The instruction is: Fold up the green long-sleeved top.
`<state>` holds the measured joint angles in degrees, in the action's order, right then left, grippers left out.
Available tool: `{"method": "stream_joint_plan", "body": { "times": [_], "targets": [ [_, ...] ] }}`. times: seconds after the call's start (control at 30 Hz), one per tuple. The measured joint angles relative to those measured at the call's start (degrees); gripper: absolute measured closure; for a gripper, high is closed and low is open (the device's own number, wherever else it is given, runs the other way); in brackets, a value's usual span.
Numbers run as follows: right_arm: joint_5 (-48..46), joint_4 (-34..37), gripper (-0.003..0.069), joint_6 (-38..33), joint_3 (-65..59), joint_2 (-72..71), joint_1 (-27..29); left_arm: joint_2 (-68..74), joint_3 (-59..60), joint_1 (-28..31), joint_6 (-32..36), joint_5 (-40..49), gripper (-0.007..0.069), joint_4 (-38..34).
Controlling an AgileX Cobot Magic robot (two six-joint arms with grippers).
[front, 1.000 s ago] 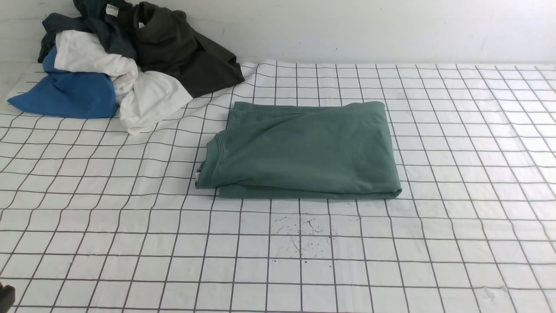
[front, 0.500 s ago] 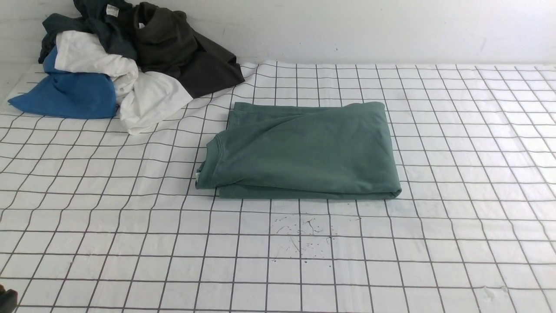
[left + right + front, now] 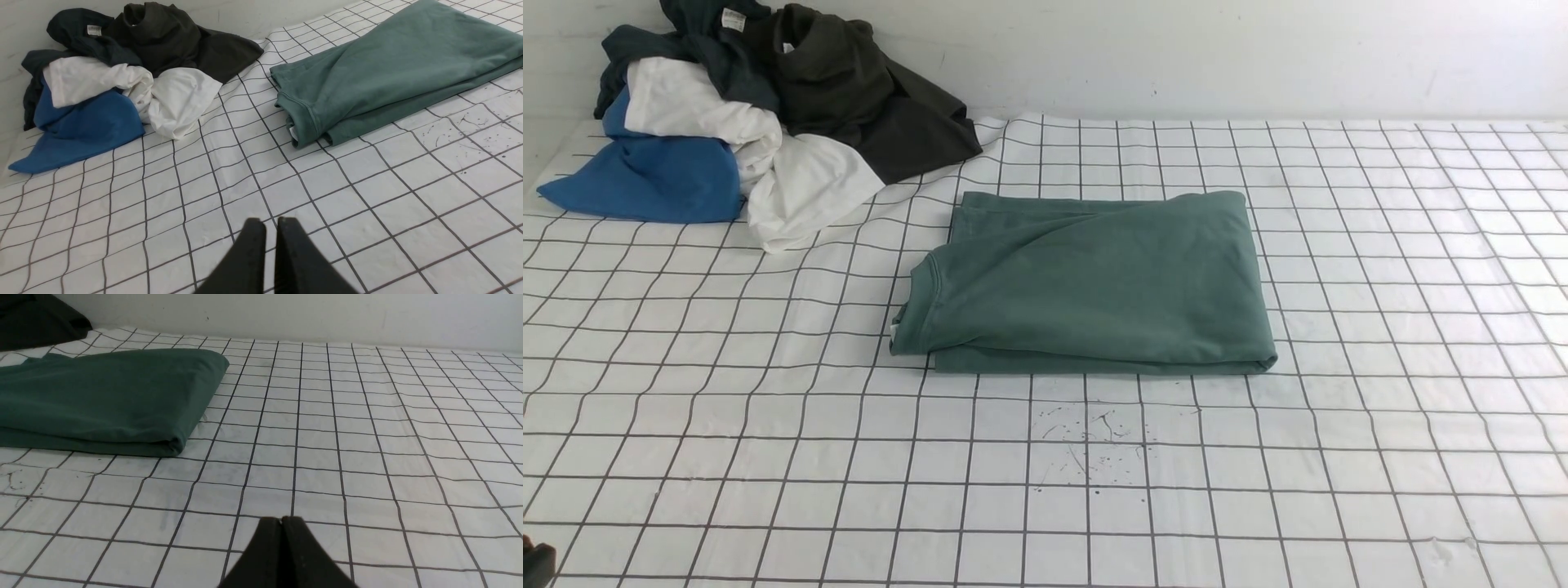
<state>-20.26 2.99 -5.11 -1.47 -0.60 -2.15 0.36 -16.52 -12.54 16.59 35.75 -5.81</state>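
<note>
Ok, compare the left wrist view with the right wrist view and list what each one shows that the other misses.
Only the left wrist view: the blue garment, the white garment, the green top's ribbed neck and the shut left gripper.
Only the right wrist view: the top's folded far corner, the shut right gripper and more of the cloth's right side.
Both: the folded green long-sleeved top, the dark garment and the grid cloth.

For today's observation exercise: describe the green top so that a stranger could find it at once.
On the white grid-lined sheet, look mid-table, ahead and right of the heap of clothes by the wall. The green long-sleeved top lies alone, folded into a flat rectangle; the dark, white and blue garments are crumpled.
</note>
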Motion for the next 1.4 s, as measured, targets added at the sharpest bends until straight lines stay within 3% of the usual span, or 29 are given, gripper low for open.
{"method": "stream_joint_plan", "body": {
  "times": [0.37, 0.7, 1.03, 1.2, 1.4],
  "targets": [
    [-0.39, 2.37, 0.0673, 0.00, 0.07, 0.00, 5.89, 0.00, 0.00, 0.00, 0.00, 0.00, 0.0601, 0.00],
    [-0.39, 2.42, 0.0673, 0.00, 0.07, 0.00, 5.97, 0.00, 0.16, 0.00, 0.00, 0.00, 0.0601, 0.00],
    [-0.52, 2.55, 0.0673, 0.01, 0.07, 0.00, 5.97, -1.15, 14.80, 0.65, 0.00, -5.54, 0.0601, 0.67],
    [-0.59, 2.80, 0.0673, 0.07, 0.08, 0.00, 5.97, -1.15, 17.89, 6.02, -5.02, -15.95, 0.0601, 1.96],
    [-0.59, 2.80, 0.0673, 0.07, 0.08, 0.00, 5.97, -1.15, 18.01, 11.13, -8.70, -16.68, 0.0601, 1.96]
  ]
}}
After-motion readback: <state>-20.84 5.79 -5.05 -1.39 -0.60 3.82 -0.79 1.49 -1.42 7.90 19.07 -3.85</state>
